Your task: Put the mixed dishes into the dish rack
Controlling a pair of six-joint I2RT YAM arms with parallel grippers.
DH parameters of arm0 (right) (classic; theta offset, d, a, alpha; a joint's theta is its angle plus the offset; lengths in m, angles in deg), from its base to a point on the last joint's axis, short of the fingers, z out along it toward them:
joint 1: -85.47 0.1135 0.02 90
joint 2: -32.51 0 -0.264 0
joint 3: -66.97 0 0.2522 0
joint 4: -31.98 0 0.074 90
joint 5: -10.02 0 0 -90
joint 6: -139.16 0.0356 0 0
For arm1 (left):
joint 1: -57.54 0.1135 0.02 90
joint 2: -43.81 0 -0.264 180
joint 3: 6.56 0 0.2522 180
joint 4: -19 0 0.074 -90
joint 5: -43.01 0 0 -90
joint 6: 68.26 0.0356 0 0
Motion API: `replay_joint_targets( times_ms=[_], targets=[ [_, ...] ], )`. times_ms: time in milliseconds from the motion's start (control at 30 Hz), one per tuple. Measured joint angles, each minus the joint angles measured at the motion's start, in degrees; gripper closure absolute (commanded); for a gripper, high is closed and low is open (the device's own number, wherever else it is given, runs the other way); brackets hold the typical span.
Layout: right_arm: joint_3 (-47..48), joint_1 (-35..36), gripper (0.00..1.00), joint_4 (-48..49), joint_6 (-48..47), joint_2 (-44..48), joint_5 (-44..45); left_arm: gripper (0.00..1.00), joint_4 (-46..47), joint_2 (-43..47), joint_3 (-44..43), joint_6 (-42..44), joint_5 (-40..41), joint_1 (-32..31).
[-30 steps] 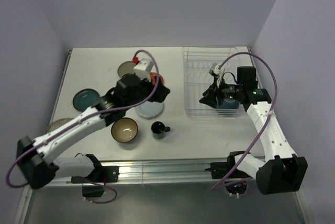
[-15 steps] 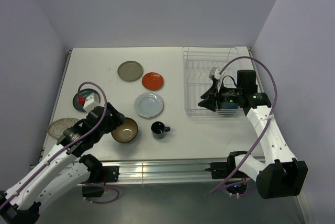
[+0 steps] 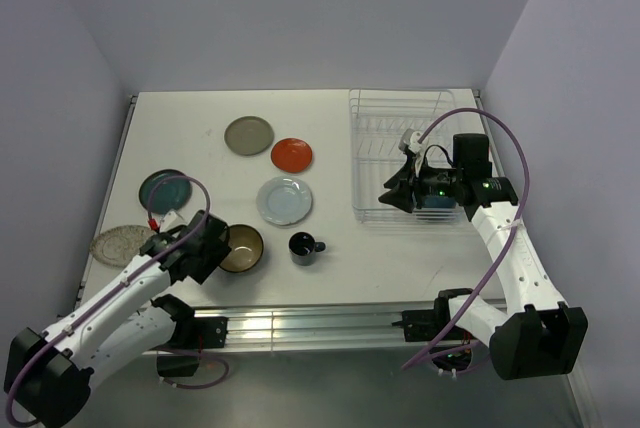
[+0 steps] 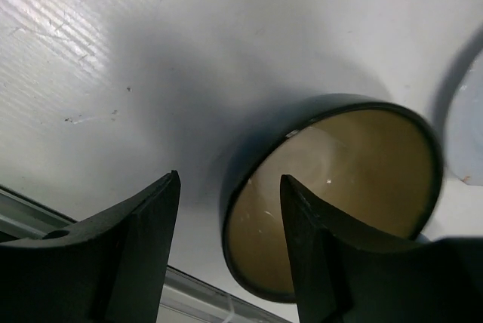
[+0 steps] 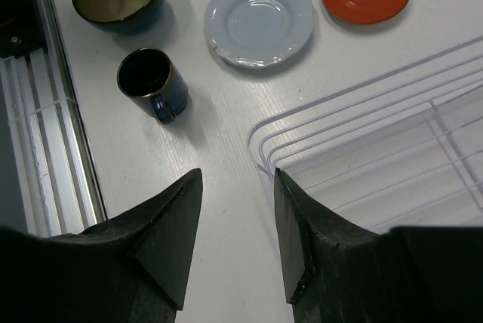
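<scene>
Tbl (image 3: 200, 118): olive bowl (image 3: 243, 246), mug (image 3: 302, 246), rack (image 3: 356, 148)

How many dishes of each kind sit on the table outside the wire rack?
Plates: 5 (grey-olive plate, orange-red plate, pale blue plate, teal plate, speckled plate)
Bowls: 1 (olive-brown bowl)
Mugs: 1 (black mug)
Total: 7

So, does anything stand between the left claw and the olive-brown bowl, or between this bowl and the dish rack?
Nothing visible separates the left claw from the olive-brown bowl. Toward the dish rack, the black mug stands in between.
</scene>
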Motion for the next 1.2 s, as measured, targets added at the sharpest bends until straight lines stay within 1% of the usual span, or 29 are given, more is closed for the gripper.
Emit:
replay_joint_targets(
  times_ms=[133,167,200,267,300,333,400,567,667,800,967,1133,1167,1200],
  targets=[
    [0.0,0.0,0.49,-0.1,-0.2,0.0,0.0,0.43,4.0,-0.4,4.7,-0.7,-3.8,1.2],
    [0.0,0.0,0.49,-0.1,-0.2,0.0,0.0,0.45,5.0,-0.9,5.7,-0.7,-4.7,1.4],
    [0.0,0.0,0.49,-0.1,-0.2,0.0,0.0,0.54,6.1,-1.4,6.6,-0.9,-5.6,1.5],
    [0.0,0.0,0.49,-0.1,-0.2,0.0,0.0,0.64,8.7,-1.8,8.2,-1.3,-7.1,1.6],
    [0.0,0.0,0.49,-0.1,-0.2,0.0,0.0,0.72,10.0,-1.7,8.5,-1.6,-7.7,1.7],
    [0.0,0.0,0.49,-0.1,-0.2,0.0,0.0,0.77,10.8,-1.5,8.7,-1.8,-8.1,1.7],
    [0.0,0.0,0.49,-0.1,-0.2,0.0,0.0,0.84,11.4,-0.7,8.9,-1.7,-8.5,1.7],
    [0.0,0.0,0.49,-0.1,-0.3,0.0,0.0,0.92,9.9,3.9,9.9,-2.0,-8.5,1.9],
    [0.0,0.0,0.49,-0.1,-0.4,0.0,0.0,0.99,8.0,7.6,10.4,-1.9,-8.3,1.9],
    [0.0,0.0,0.49,-0.1,-0.4,0.0,0.0,1.00,7.6,13.4,10.4,0.4,-8.3,1.9],
    [0.0,0.0,0.49,-0.3,-0.7,-0.1,-0.2,1.00,12.0,18.4,10.2,9.7,-9.7,1.9],
    [0.0,0.0,0.48,-0.2,0.2,-0.7,-0.8,1.00,22.7,17.0,8.3,21.2,-16.0,2.0],
    [0.0,0.0,0.47,-0.1,1.0,-1.0,-0.9,1.00,26.1,15.5,7.6,23.2,-17.8,2.0],
    [0.1,0.0,0.41,-0.1,1.9,-1.4,-1.1,1.00,29.1,13.6,6.6,24.6,-19.5,2.0]
  ],
)
